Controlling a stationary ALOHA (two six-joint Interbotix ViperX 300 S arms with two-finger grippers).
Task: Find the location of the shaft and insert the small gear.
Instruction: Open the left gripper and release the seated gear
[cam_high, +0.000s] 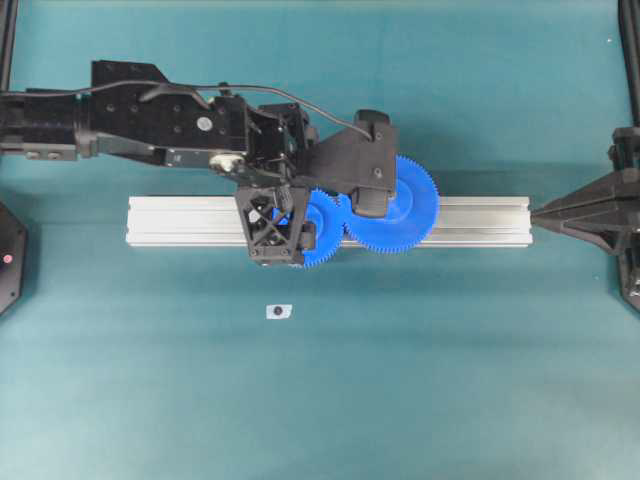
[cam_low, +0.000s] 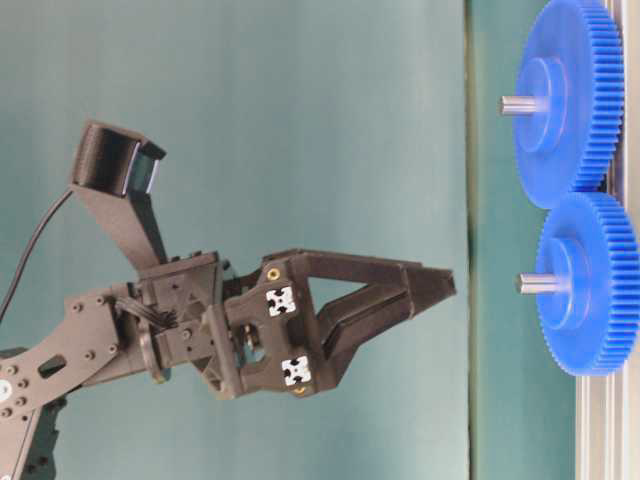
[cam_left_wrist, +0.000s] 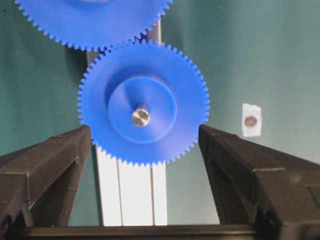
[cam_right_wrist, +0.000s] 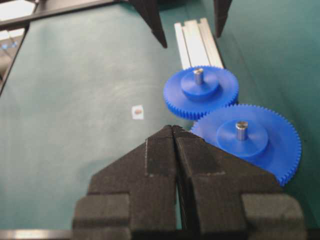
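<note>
Matte black left tool (cam_low: 440, 290), apparently screw-studded, with black-and-white square markers

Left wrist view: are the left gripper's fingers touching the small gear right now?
No. The small gear sits on its pin on the rail, with the open left gripper fingers apart on either side.
</note>
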